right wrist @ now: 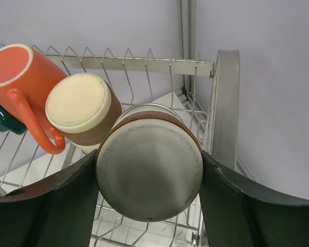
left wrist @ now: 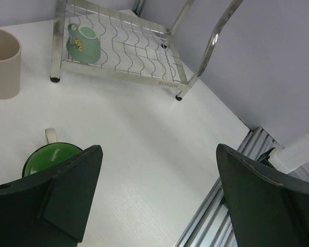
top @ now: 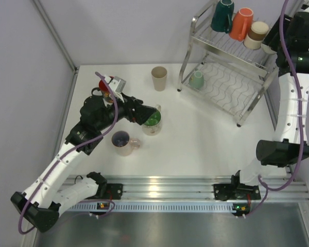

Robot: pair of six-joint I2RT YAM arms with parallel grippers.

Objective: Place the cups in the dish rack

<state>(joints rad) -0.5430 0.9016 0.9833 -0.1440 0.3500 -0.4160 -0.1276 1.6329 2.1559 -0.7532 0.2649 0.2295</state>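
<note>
The dish rack (top: 232,98) stands at the back right. Its top tier holds a dark teal cup (top: 222,15), an orange cup (top: 241,23) and a beige-and-brown cup (top: 256,35). A mint cup (top: 196,80) lies on the lower tier. My right gripper (right wrist: 149,154) is shut on a white-and-brown cup (right wrist: 149,175), base towards the camera, over the top tier's right end. My left gripper (left wrist: 158,149) is open above the table, with the green-lined cup (left wrist: 49,157) beside its left finger. A beige cup (top: 159,78), a pinkish cup (top: 124,143) and a red cup (top: 104,87) stand on the table.
The red cup is partly hidden behind the left wrist. The rack's tubular frame (right wrist: 224,103) runs close to my right finger. Grey walls enclose the table on the left and at the back. An aluminium rail (top: 170,185) runs along the near edge.
</note>
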